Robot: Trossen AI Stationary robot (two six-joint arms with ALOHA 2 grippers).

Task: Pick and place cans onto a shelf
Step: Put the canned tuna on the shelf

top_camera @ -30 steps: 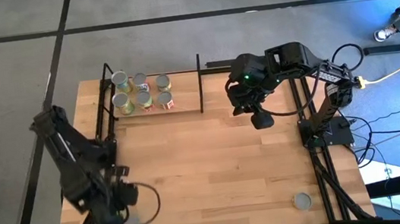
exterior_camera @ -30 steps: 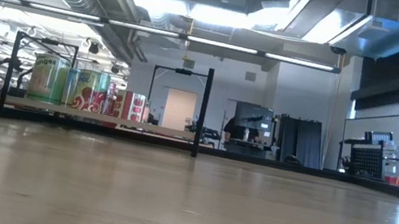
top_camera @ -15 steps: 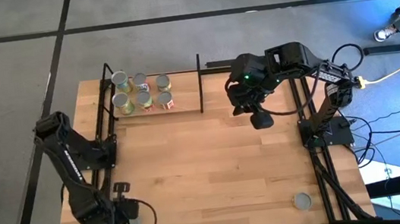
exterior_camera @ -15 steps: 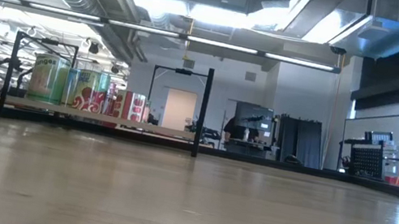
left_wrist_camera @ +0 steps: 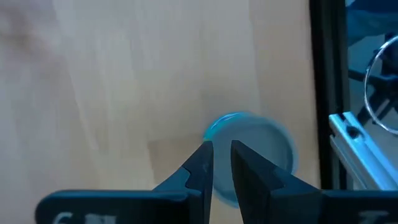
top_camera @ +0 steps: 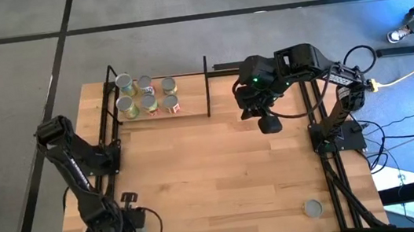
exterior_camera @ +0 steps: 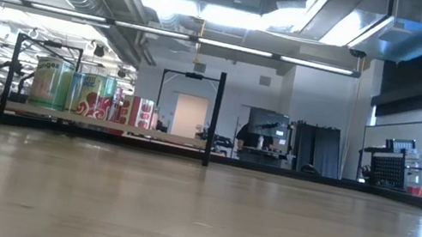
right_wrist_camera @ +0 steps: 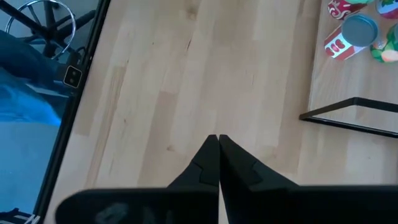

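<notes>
High view: grey-topped cans (top_camera: 145, 96) cluster on shelf (top_camera: 190, 106).

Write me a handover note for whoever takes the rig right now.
Left gripper: fingers narrowly parted, holding nothing, above a blue-rimmed can at the table's lower-left corner in the high view.
Right gripper: shut, empty, over bare table to the right of the shelf.
Done: six cans stand on the shelf in two rows.
Left: the blue-rimmed can, and a lone can near the table's lower-right corner.
</notes>
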